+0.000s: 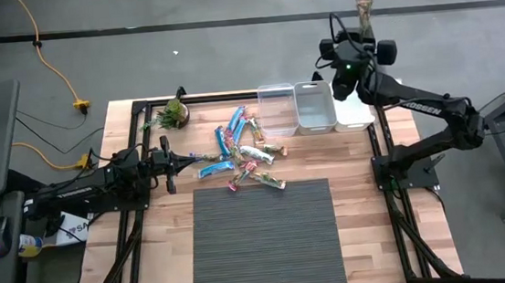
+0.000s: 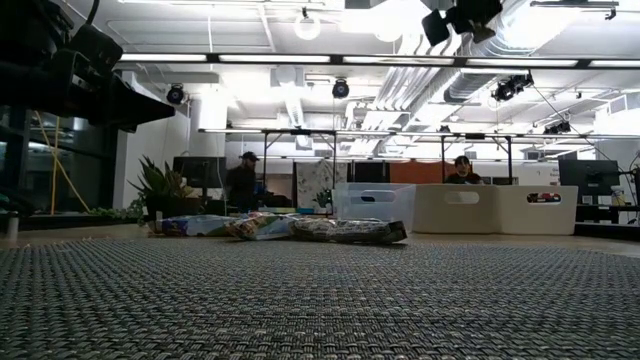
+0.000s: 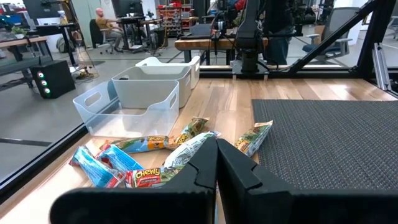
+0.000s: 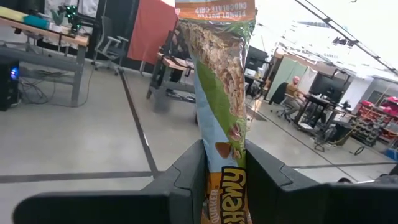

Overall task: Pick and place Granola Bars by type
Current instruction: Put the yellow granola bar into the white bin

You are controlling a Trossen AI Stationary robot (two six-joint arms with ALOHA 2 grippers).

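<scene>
A yellow-green granola bar (image 4: pixel 217 74) sticks out past my right gripper (image 4: pixel 222 168), which is shut on it. In the high view this gripper (image 1: pixel 367 32) is held up past the table's far right edge, behind the three bins (image 1: pixel 315 107). Several more granola bars, blue, blue-red-white and yellow-green (image 1: pixel 240 156), lie flat in a loose pile on the wood left of the bins. My left gripper (image 3: pixel 216 168) is shut and empty, low at the table's left side (image 1: pixel 167 164), pointing at the pile. My right gripper pinches one end of the bar (image 4: pixel 221 177) between its two fingers, one finger on each long side. The fingers are level and point away from the table's far edge. The bar runs on past the fingertips, along the fingers, lifted clear of everything.
A small potted plant (image 1: pixel 174 113) stands at the far left of the table. A dark woven mat (image 1: pixel 265 237) covers the near middle. In the low view the pile (image 2: pixel 290 228) lies in front of the bins (image 2: pixel 460 208). People sit and stand in the room beyond.
</scene>
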